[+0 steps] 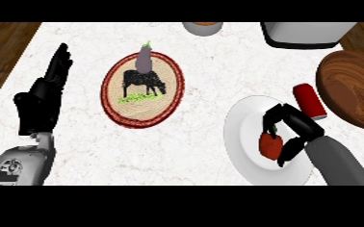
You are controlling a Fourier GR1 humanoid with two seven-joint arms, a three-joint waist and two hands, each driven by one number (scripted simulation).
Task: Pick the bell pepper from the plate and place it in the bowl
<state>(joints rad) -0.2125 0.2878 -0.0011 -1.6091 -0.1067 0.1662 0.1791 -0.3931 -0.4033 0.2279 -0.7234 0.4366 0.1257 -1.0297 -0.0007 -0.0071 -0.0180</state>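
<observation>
Head view, looking steeply down on the pale marbled counter (206, 125): the robot's black right hand (293, 130) curls over a red, squat bell pepper (269, 145) that sits on the round white plate (238, 125) at lower right, fingers and thumb bent round its upper side in what looks like the grasp that opens the task. The pepper rests on the plate's middle, well apart from the brown wooden bowl (343, 87) at the right edge, so the carry to the bowl is judged not yet begun. The pepper appears stubby, its slightly longer axis running up and down the view; where its stem points cannot be told, the hand covering the top. A red cylindrical can (310, 101) lies between plate and bowl, near the likely path. The left hand (44, 94) rests at the left edge, fingers straight and up. A small purple eggplant (145, 58) stands on a red-rimmed woven mat with a cow picture (142, 89).
</observation>
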